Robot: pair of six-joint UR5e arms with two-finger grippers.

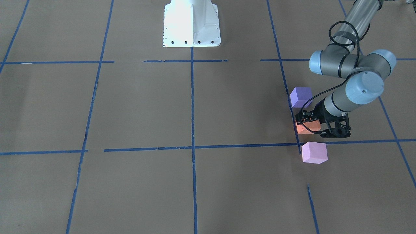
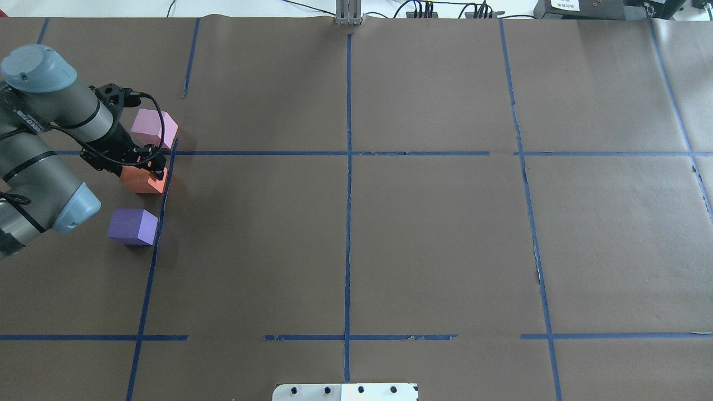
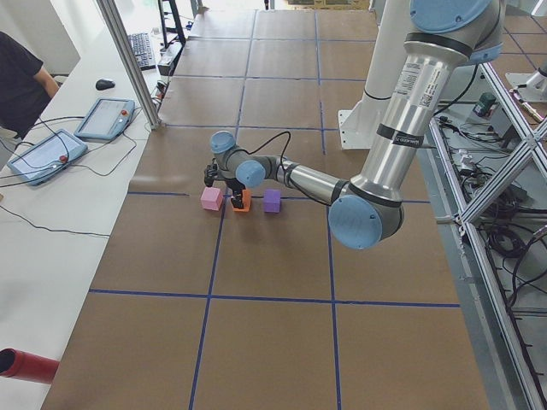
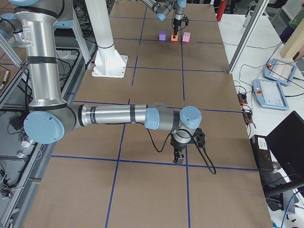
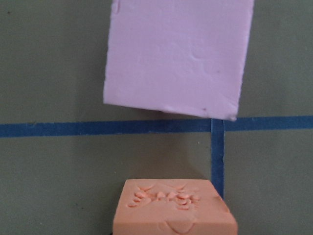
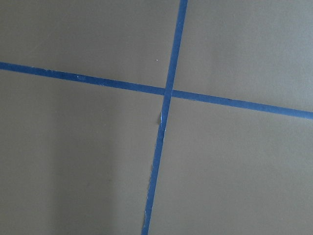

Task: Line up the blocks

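Note:
Three cubes stand in a row by a blue tape line on the brown table: the blue-purple block (image 1: 301,97), the orange block (image 1: 307,127) in the middle, and the pink-lilac block (image 1: 314,152). They also show in the overhead view as the purple block (image 2: 132,226), the orange block (image 2: 143,181) and the pink block (image 2: 154,128). My left gripper (image 2: 149,169) points down with its fingers around the orange block, which rests on the table. The left wrist view shows the orange block (image 5: 173,208) close below and the pink block (image 5: 178,56) beyond. My right gripper (image 4: 179,159) shows only in the exterior right view, low over a tape crossing; I cannot tell if it is open.
The white robot base (image 1: 191,24) stands at the table's middle edge. Blue tape lines (image 2: 348,153) divide the brown table into squares. Tablets (image 3: 43,154) and cables lie on the side bench along the table's long side.

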